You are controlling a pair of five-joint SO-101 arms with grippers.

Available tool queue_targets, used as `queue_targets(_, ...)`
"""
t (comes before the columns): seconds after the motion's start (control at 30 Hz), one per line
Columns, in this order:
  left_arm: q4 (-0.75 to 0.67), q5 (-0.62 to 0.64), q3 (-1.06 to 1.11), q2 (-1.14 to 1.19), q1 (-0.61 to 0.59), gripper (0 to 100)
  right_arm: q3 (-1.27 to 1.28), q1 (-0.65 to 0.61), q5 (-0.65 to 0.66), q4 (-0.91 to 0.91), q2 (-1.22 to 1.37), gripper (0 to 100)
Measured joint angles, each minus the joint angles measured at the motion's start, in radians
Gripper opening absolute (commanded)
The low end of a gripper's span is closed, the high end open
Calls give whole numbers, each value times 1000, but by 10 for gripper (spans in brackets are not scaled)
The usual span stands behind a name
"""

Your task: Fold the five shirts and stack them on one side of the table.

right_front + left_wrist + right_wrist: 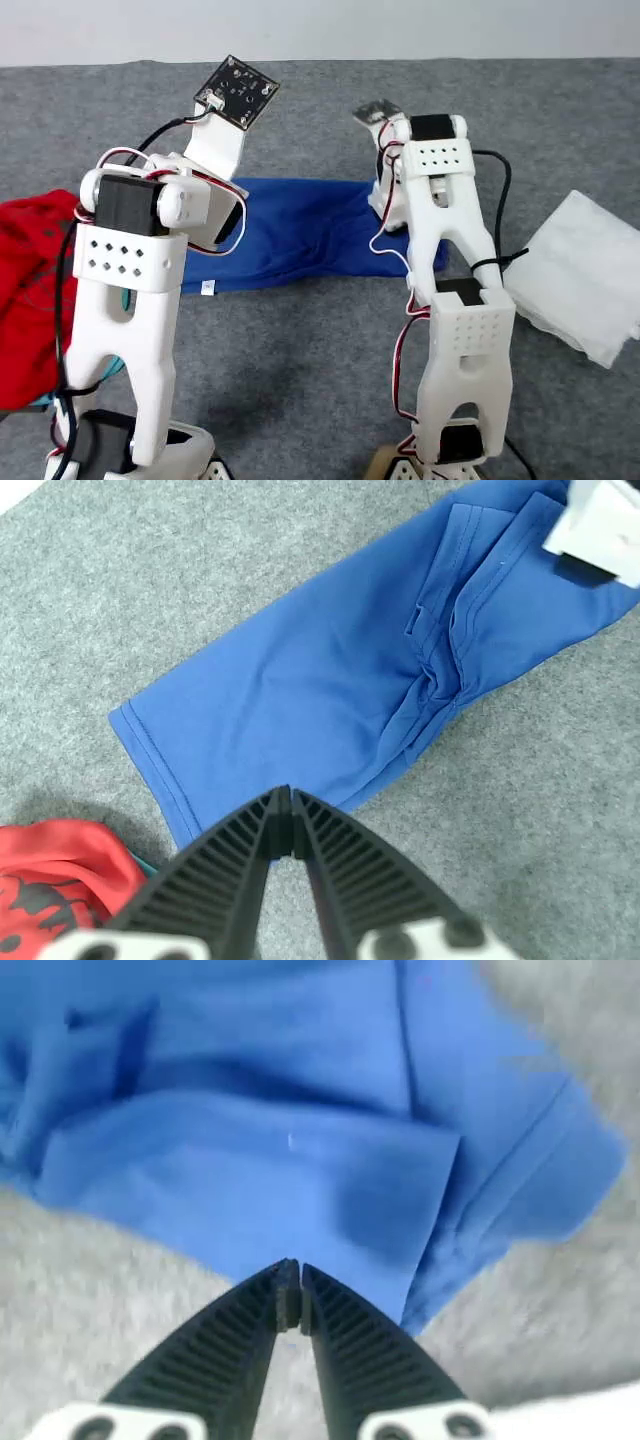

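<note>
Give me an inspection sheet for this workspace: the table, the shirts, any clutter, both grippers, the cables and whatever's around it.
Surface: grey felt-like table cover.
Job's things: blue shirt in the middle, folded into a long strip and wrinkled; red shirt bunched at the table edge on the left arm's side; white shirt folded flat on the right arm's side.
Clutter: nothing seen.
Grippers: left gripper shut, over the edge of the blue shirt near its red-shirt end; right gripper shut, at the edge of the same shirt's other end.
Cables: red and white wires run along the right arm; a black cable loops beside it.
Surroundings: pale wall beyond the table's far edge.
</note>
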Motion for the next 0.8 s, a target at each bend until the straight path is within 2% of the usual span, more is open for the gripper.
queue_targets(0.23, 0, 0, 0, 0, 0, 6, 0, -2, 0, -91, 114, 10)
queue_targets(0.5, 0, 0, 32, 0, 0, 6, -35, -5, 0, 2, 149, 10)
queue_targets(0.8, -2, 0, 35, 0, 0, 6, -198, -176, 0, 8, 86, 10)
